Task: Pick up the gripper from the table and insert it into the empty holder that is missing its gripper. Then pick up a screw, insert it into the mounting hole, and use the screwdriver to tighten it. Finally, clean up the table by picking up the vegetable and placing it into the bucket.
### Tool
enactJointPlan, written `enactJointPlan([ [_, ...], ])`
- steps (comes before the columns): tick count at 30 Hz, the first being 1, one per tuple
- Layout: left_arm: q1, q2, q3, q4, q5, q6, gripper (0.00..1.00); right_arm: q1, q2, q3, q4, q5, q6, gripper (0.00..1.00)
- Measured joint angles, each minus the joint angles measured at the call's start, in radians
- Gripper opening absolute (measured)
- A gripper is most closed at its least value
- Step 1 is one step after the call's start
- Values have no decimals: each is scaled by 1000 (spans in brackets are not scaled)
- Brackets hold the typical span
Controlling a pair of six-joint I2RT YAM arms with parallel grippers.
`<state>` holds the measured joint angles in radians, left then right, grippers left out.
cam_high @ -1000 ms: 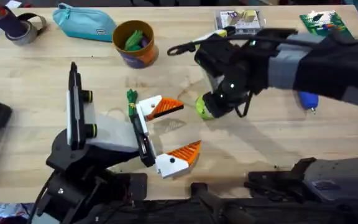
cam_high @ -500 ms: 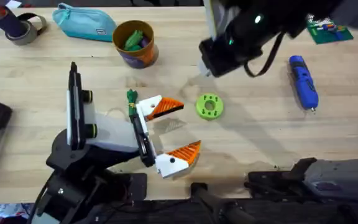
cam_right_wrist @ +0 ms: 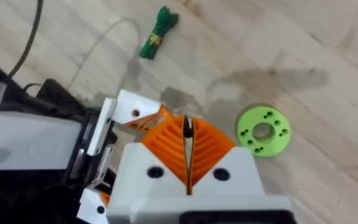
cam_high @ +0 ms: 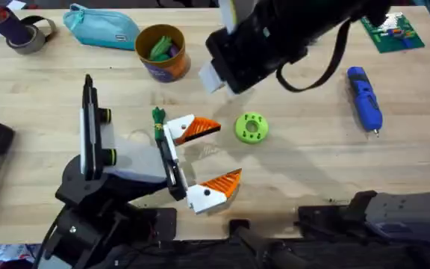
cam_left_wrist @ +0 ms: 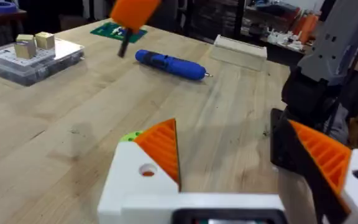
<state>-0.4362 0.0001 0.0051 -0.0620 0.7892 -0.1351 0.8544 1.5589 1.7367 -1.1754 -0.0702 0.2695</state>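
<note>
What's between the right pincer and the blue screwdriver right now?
Nothing visible. The right pincer, shut, hangs above the table near the bucket. The screwdriver lies alone on bare tabletop towards the right. The green disc sits nearer the robot, off that line.

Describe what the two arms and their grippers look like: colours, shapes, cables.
Both arms are black with grey-white housings. The left gripper has white jaws faced with orange ribbed pads, each white tip pierced by a small round hole, and yellow-green rings along its black side rail. The right gripper matches it: white body, orange ribbed pads. A black cable loops off the right arm.
</note>
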Motion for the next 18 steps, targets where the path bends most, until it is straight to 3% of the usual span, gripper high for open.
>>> enactJointPlan([
  [18, 0, 0, 0, -2, -2, 8, 990, 127, 84, 0, 3, -25, -18, 6],
])
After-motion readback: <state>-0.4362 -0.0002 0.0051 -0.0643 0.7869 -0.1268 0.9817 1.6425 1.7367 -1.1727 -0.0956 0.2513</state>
